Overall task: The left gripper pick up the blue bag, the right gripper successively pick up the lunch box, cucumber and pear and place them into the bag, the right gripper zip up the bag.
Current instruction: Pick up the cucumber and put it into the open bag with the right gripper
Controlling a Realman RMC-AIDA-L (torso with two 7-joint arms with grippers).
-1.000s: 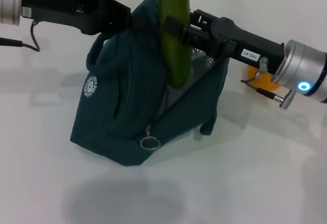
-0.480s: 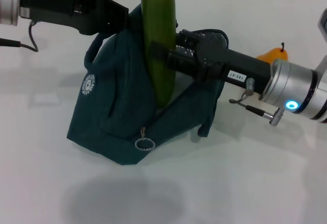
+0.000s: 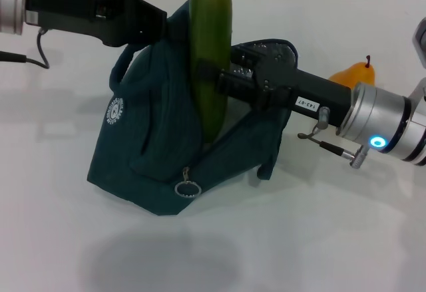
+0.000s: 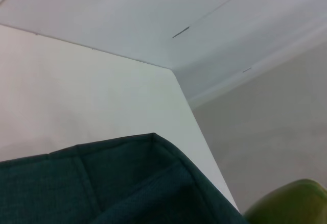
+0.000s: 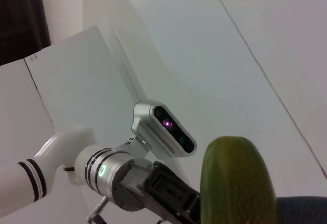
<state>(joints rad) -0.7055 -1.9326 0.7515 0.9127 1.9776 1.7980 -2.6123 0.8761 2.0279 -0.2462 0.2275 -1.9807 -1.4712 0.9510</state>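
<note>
You can make out a small white label on the right gripper's arm; its upside-down digits stay unclear. The blue bag's round white logo is unreadable.

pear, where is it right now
In the head view the pear sits on the white table on the robot's right, behind the right arm's silver wrist and outside the blue bag.
</note>
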